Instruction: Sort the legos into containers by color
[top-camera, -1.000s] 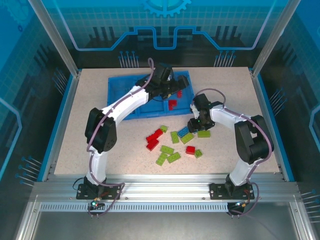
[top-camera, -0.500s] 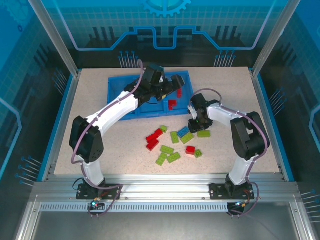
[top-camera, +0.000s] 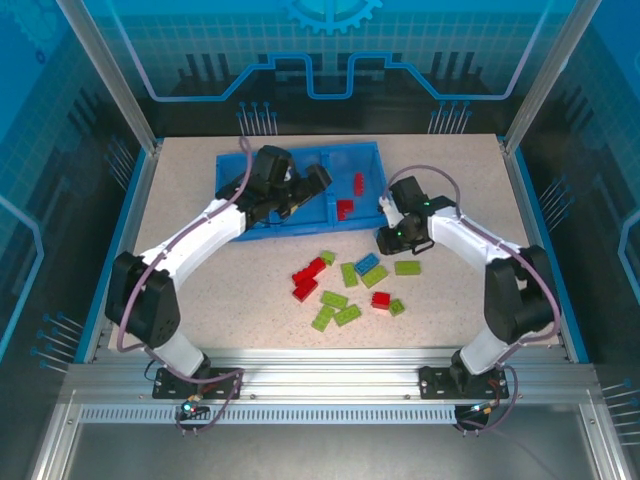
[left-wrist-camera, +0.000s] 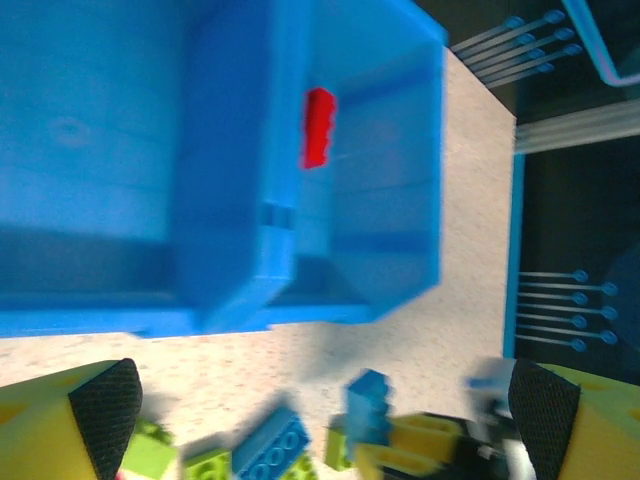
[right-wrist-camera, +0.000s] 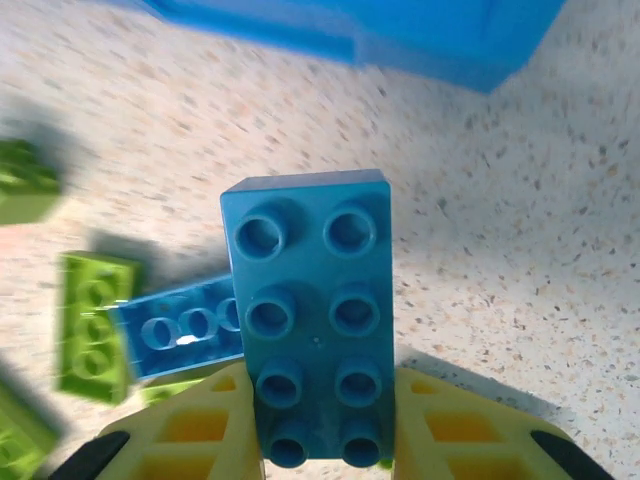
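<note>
My left pincer (left-wrist-camera: 325, 400): spread wide, empty, tray (left-wrist-camera: 100, 150) just ahead. My right pincer (right-wrist-camera: 320, 435): clamped on a light-blue brick (right-wrist-camera: 308, 300), studs facing me. Lift clear of the loose legos (right-wrist-camera: 95, 325) below, carry level, release low, away from the red brick (left-wrist-camera: 319, 127).

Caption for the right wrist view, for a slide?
Right claw grips a blue brick over the table; another blue brick and green bricks lie left, tray beyond.
</note>
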